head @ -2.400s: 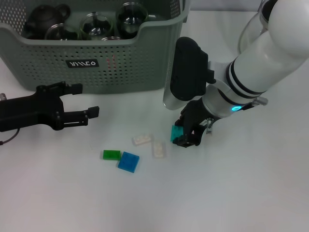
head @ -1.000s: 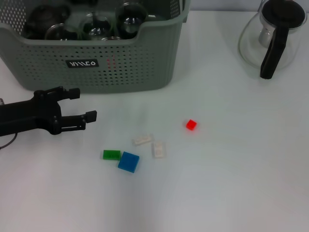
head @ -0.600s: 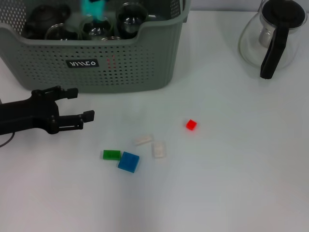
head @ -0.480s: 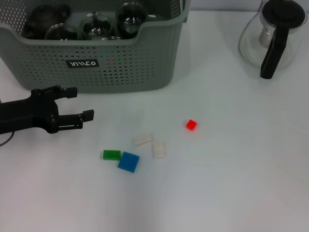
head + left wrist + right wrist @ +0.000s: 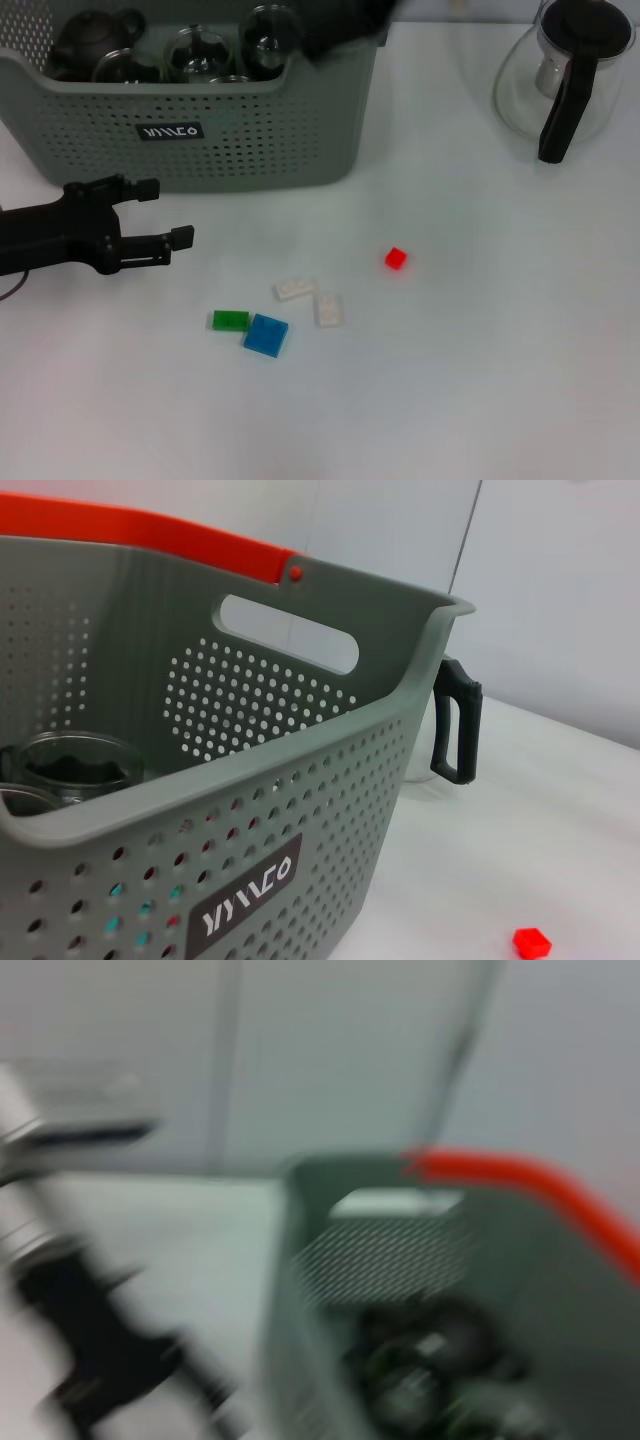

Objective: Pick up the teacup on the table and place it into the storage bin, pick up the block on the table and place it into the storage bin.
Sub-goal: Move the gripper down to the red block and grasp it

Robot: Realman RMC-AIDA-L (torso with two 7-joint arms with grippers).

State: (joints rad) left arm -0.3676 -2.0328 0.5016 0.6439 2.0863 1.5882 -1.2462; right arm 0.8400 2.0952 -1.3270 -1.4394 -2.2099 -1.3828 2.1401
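Note:
The grey-green storage bin (image 5: 250, 120) stands at the back left and holds several glass teacups (image 5: 200, 50) and a dark teapot (image 5: 90, 40). No teacup shows on the table itself. Loose blocks lie in front of the bin: a red one (image 5: 396, 258), two white ones (image 5: 295, 289), a green one (image 5: 230, 320) and a blue one (image 5: 266, 334). My left gripper (image 5: 168, 212) rests open and holds nothing, left of the blocks and just in front of the bin. A dark blurred shape over the bin's right rim is my right gripper (image 5: 340, 25). The left wrist view shows the bin (image 5: 330, 780) and the red block (image 5: 532, 942).
A glass pitcher (image 5: 565, 70) with a black handle stands at the back right. An orange handle (image 5: 150, 535) runs along the bin's far rim. The right wrist view is smeared by motion and shows the bin (image 5: 420, 1290) from above.
The right arm carried a teal block away from the table; it showed above the bin, then vanished. The dark right gripper has now come into view over the bin's right rim. Left gripper barely moved.

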